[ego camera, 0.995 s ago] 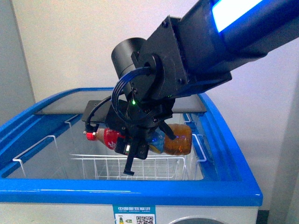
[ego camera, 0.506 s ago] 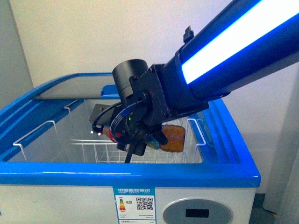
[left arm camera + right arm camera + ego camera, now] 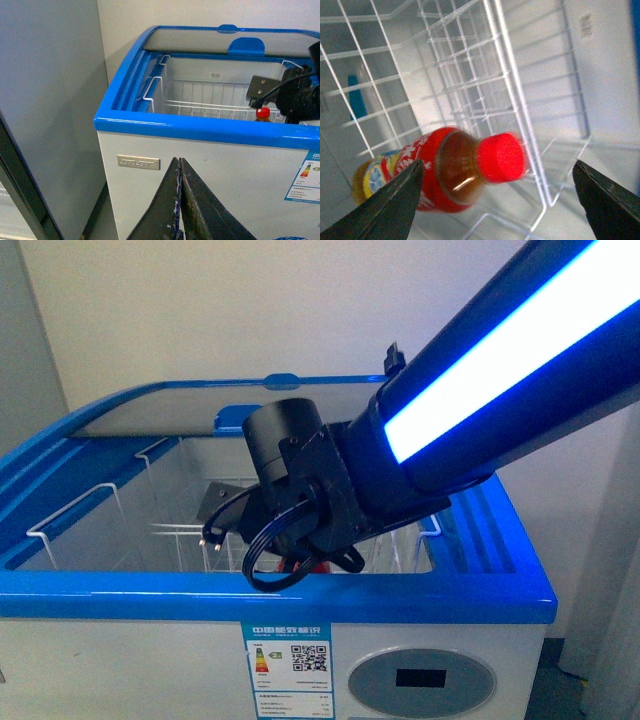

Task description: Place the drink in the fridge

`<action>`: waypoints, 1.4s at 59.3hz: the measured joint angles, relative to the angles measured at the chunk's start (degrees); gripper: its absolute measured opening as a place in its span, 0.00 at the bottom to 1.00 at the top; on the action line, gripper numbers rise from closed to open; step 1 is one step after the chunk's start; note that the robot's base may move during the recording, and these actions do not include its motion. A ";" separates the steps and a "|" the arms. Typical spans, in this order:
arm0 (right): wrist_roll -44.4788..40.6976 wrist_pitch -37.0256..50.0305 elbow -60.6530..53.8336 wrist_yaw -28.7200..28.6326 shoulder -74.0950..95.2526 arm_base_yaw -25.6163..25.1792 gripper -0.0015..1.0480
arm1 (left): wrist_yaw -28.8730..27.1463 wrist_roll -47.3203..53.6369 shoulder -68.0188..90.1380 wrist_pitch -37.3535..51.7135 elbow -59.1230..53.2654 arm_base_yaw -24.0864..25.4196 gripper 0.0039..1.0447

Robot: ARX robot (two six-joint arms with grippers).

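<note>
While one fridge point(image 3: 300, 605) stands open, one drink point(image 3: 445, 167) lies between spread fingers point(image 3: 390, 205).

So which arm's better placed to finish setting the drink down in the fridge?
Right. The right gripper is open inside the fridge, with the bottle between its jaws beside the wire basket. The left gripper is shut and outside, facing the fridge's front wall.

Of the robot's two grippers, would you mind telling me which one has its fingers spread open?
The right gripper: its fingers stand wide apart on either side of the red-capped drink bottle inside the fridge. The left gripper has its fingers pressed together.
</note>
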 joint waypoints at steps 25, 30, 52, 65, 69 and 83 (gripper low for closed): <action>29.55 5.95 -22.36 4.20 -32.20 -6.27 0.93 | 0.00 0.00 -0.02 0.00 0.00 0.00 0.02; 38.27 2.51 -27.65 11.82 -39.04 -9.53 0.93 | -0.02 0.00 -0.02 0.00 0.00 0.00 0.02; 68.81 -20.85 -54.45 17.94 -73.31 -4.98 0.93 | 0.00 0.00 -0.02 0.00 0.00 0.00 0.02; 62.38 1.01 -81.66 12.20 -109.22 -1.81 0.66 | 0.00 0.00 -0.02 0.00 0.00 0.00 0.02; 58.01 4.00 -84.87 8.52 -112.83 -5.18 0.54 | 0.02 0.00 -0.02 0.00 0.00 0.00 0.02; 53.57 4.07 -93.90 -2.93 -120.76 -16.81 0.03 | 0.00 0.00 -0.04 0.00 0.00 0.00 0.02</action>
